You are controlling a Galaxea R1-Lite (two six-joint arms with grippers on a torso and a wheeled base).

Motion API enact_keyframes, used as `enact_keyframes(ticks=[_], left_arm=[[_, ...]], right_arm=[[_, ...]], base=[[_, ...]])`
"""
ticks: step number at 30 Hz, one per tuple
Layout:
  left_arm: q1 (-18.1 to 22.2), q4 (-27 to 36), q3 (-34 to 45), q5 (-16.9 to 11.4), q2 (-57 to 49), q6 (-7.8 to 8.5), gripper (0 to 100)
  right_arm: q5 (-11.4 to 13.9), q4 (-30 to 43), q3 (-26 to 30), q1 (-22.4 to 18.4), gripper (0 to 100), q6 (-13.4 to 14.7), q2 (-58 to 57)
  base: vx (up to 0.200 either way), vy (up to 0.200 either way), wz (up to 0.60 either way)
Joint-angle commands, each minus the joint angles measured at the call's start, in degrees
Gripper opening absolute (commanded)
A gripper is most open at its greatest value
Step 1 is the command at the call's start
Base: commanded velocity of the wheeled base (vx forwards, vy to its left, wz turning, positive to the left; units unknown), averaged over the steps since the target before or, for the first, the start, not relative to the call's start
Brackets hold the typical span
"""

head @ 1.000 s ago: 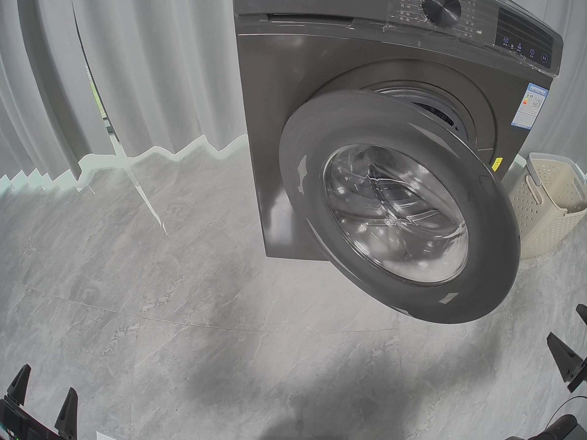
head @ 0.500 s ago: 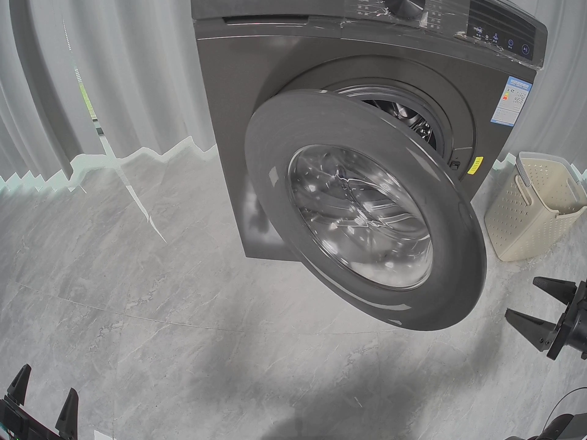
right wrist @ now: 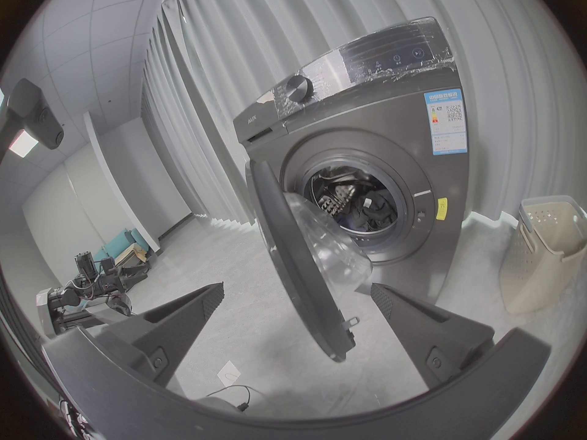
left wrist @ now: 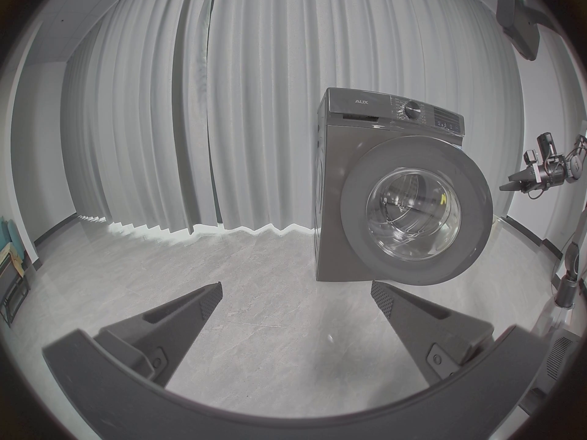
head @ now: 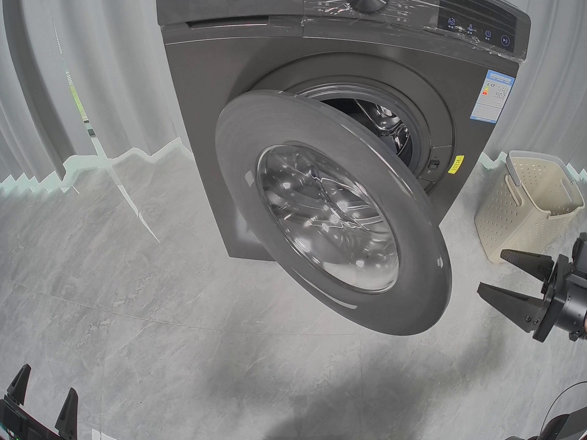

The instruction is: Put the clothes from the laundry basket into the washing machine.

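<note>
Curtains [head: 122, 62] behind; washing machine door [head: 333, 215] half hides its drum [head: 380, 124]

**A:** so what are the arms up to rn?

**B:** right gripper [head: 491, 270] hangs in the air out at the right side, wrist turned sideways. Both black pointed fingers [head: 512, 304] aim across toward the robot's left. They're spread wide with nothing between them.

**A:** and the other one?

**B:** left gripper [head: 49, 379] sits low in the near left corner of the head view, tips aiming forward. Jaws are apart there too, and empty. Its own wrist cam shows the two fingers splayed in a wide V.
</note>
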Motion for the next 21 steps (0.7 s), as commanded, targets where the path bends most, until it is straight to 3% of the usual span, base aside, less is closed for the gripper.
enact_keyframes(ticks=[1, 7, 10, 14, 21], left_arm=[[0.04, -0.05, 1.01, 0.02, -0.74, 0.02, 100], [0.04, 0.04, 1.01, 0.02, -0.74, -0.07, 100], [-0.05, 0.04, 1.01, 0.02, -0.74, 0.02, 100], [-0.05, 0.04, 1.01, -0.07, -0.74, 0.02, 100], [-0.14, 0.04, 0.92, -0.16, -0.74, -0.07, 100]], right_arm=[[-0.28, -3.74, -0.32, 1.63, 100, -0.07, 6.83], [-0.54, -4.97, -0.41, 5.85, 100, -0.60, 9.73], [-0.45, -5.06, -0.41, 7.26, 100, -0.60, 10.52], [-0.28, -5.15, -0.85, 7.52, 100, -1.39, 11.75], [-0.72, -5.15, -1.03, 7.35, 100, -2.09, 14.74]], base=[[0.000, 0.000, 0.00], [0.000, 0.000, 0.00], [0.200, 0.000, 0.00], [0.200, 0.000, 0.00], [0.000, 0.000, 0.00]])
